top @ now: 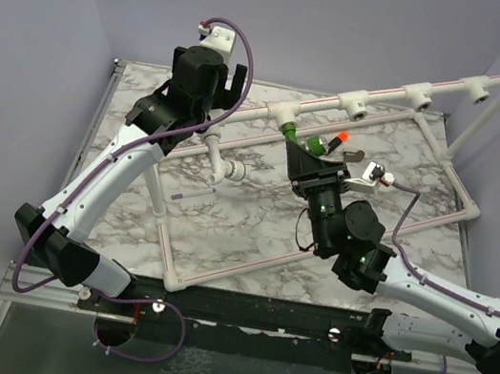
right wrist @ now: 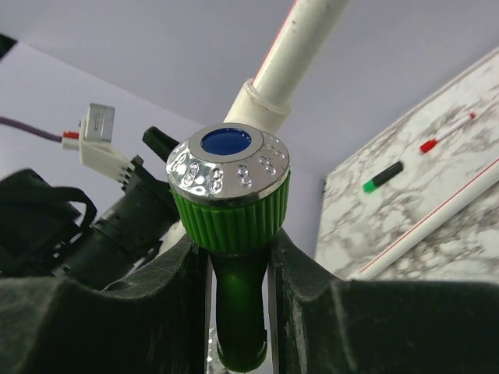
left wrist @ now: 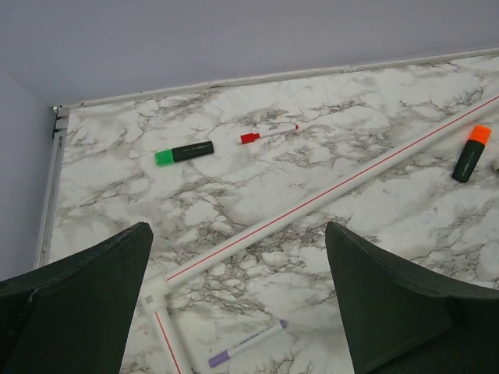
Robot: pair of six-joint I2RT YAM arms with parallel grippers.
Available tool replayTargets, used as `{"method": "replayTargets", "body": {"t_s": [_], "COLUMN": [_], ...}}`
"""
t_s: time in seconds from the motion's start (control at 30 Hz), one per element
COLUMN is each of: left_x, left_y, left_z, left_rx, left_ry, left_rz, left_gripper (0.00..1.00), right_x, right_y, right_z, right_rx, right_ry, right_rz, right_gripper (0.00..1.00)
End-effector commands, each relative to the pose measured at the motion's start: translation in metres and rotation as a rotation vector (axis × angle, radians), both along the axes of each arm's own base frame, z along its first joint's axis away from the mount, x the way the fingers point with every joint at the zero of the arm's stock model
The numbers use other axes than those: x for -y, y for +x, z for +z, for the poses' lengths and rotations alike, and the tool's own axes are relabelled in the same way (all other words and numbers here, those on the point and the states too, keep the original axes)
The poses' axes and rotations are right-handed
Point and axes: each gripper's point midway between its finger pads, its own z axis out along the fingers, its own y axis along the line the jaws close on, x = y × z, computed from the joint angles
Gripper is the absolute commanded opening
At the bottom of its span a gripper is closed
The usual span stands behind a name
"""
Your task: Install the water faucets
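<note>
I have the right claw (right wrist: pixel 238 269) pinching the faucet (right wrist: pixel 231 210) by its neck, presumably to line it up with the tee (right wrist: pixel 261 97) — left claw (left wrist: pixel 238 300) hangs spread, empty, over the pipe (left wrist: pixel 327 195).

Two faucets I can make out from here: one white, the other bright green plastic with a ribbed knob, capped by a shiny dimpled silver disc with a blue dot in the middle (looks pretty slick on the wrist cam). Its darker green body runs down between the fingers of my right pincer (right wrist: pixel 238 312), pinched tight. From overhead it's held above the counter (top: pixel 251 236), right up by a white tee (top: pixel 287 111); can't tell if it's seated.
</note>
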Motion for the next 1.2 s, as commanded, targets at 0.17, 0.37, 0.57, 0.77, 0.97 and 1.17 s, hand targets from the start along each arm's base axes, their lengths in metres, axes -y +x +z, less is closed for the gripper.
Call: {"method": "replayTargets", "body": {"t_s": [0.17,0.37,0.57,0.77,0.97,1.17], "left_x": [0.007,0.007,0.006,0.007,0.007,0.006], "left_y": [-0.012,-0.012,-0.012,-0.010,-0.009,-0.009], "left_z": [0.002,0.001,0.001,-0.003,-0.002,-0.002], "left_rx": [-0.007,-0.008,-0.007,-0.015,-0.013,-0.013], "left_ry": [0.006,0.008,0.012,0.021,0.021,0.025], "left_rz": [-0.041,-0.040,-0.035,-0.034,-0.031,-0.029], "left_gripper": [0.93,0.93,0.93,0.93,0.93,0.93], "right_x": [-0.037,-0.050,-0.039,-0.023,-0.001,0.024], "right_y": [-0.009,-0.014,-0.016,-0.020,-0.025,-0.035], "right_z": [-0.053,-0.054,-0.041,-0.027,-0.011,0.000], "right_rx": [-0.343,-0.344,-0.242,-0.147,-0.068,0.027], "right_ry": [0.300,0.284,0.196,0.151,0.051,-0.102], "right_rz": [0.143,0.207,0.199,0.186,0.154,0.132], "right_gripper": [0.00,0.05,0.41,0.73,0.83,0.82]}}
